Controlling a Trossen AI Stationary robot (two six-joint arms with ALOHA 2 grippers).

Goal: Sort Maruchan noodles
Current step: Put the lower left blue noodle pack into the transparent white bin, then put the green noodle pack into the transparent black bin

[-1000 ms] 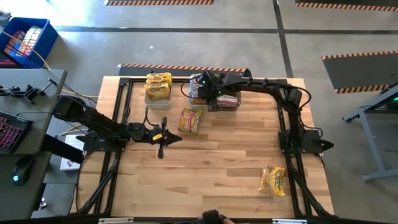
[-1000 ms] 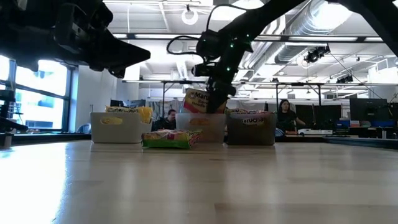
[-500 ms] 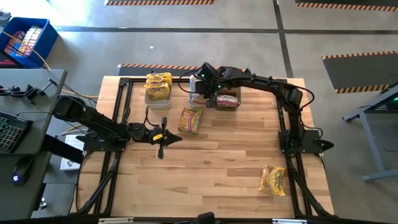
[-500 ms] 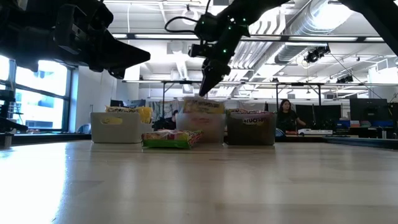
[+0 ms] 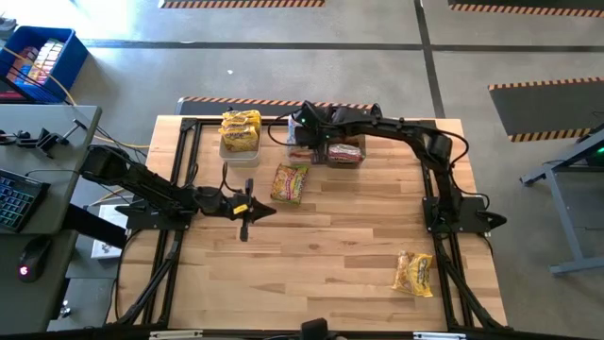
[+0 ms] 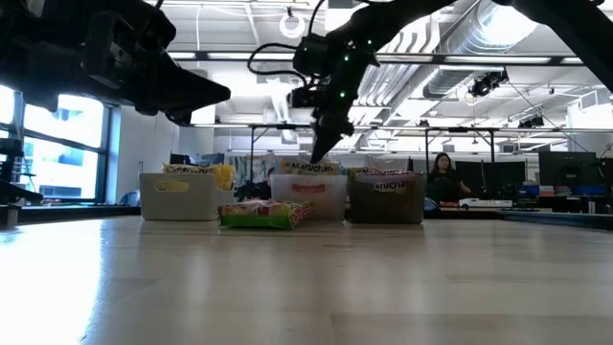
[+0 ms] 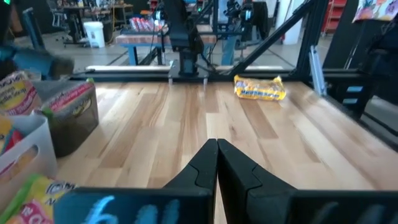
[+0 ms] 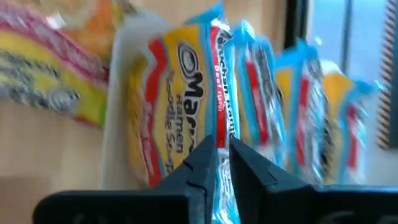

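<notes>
Maruchan noodles (image 8: 180,112) fill the middle clear bin (image 6: 311,201) at the table's 12 o'clock edge. Reading the table (image 5: 330,246) from above, we take the far edge as 12. In the right wrist view these packets stand on edge, side by side, with yellow faces and blue and red print. We cannot tell their long axis from above, because the arm covers them.

The left clear bin (image 5: 226,149), toward 11 o'clock, holds yellow packets. The dark bin (image 6: 386,206) touches the middle bin on its 3 o'clock side and holds pink-red packets.

Two packets lie flat and loose on the wood. The green-and-yellow packet (image 5: 290,182) rests just on the 6 o'clock side of the middle bin. Its long axis runs roughly 1 to 7 o'clock. The yellow packet (image 5: 413,273) lies well apart from it, near the 5 o'clock corner. Its long axis runs close to 12 to 6, leaning slightly toward 1. We cannot read which end of either packet carries the head of the print.

The right gripper (image 6: 321,153) hangs directly over the middle bin, tips down and just above the packet tops. Its fingers are drawn almost together and grip nothing.

The left gripper (image 5: 269,210) waits above the wood on the 9 o'clock side of centre, pointing toward 3 o'clock. Its fingers are pressed together and empty.
</notes>
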